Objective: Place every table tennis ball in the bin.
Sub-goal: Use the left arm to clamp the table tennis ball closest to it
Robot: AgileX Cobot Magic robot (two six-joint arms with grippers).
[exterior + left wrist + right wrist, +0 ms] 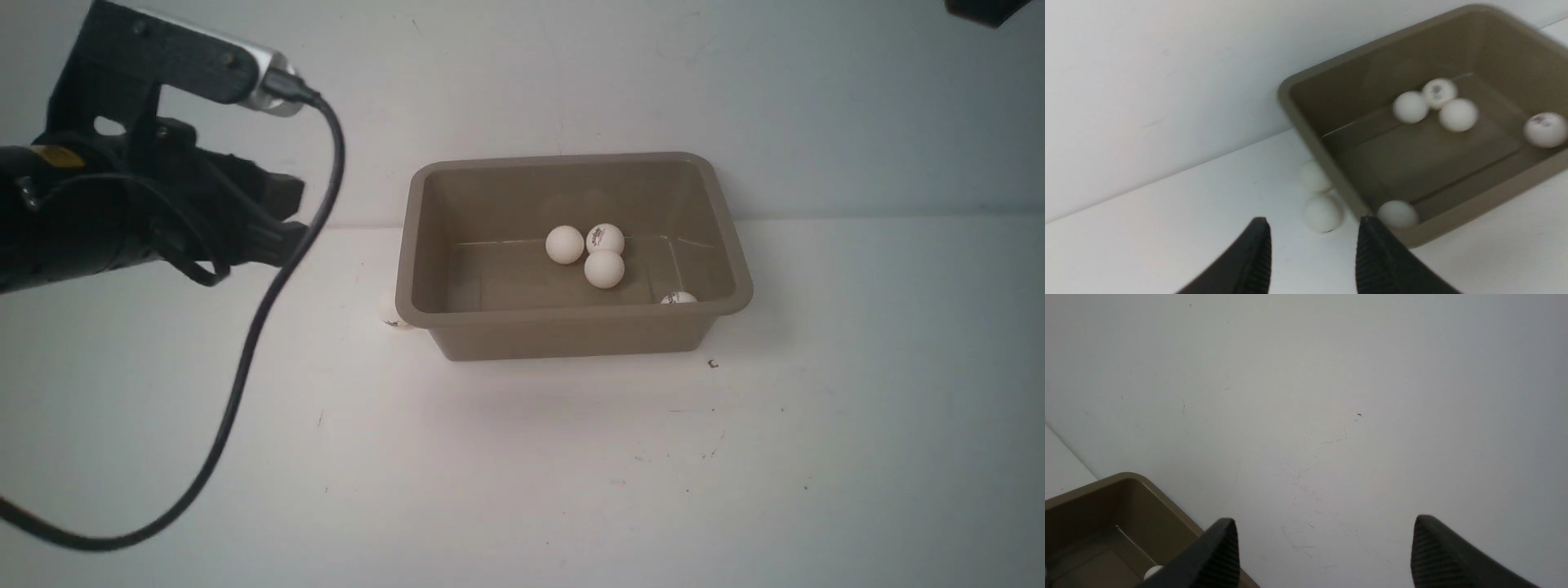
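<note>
The left tool [1314, 255] is spread and empty; the right tool [1324, 551] is spread too. 2 balls [1323, 213] lie beside the bin [1486, 208], toward the table's [522, 457] left edge; likely light, slippery, best pinched across their middles.

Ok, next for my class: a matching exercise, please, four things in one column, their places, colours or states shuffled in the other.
1. Bin
2. Cable
3. Two outer balls
4. Left gripper

A. open, holding nothing
B. beside the bin's left end
C. grey-brown
D. hanging in a long curve

Pairs: 1-C, 2-D, 3-B, 4-A
</note>
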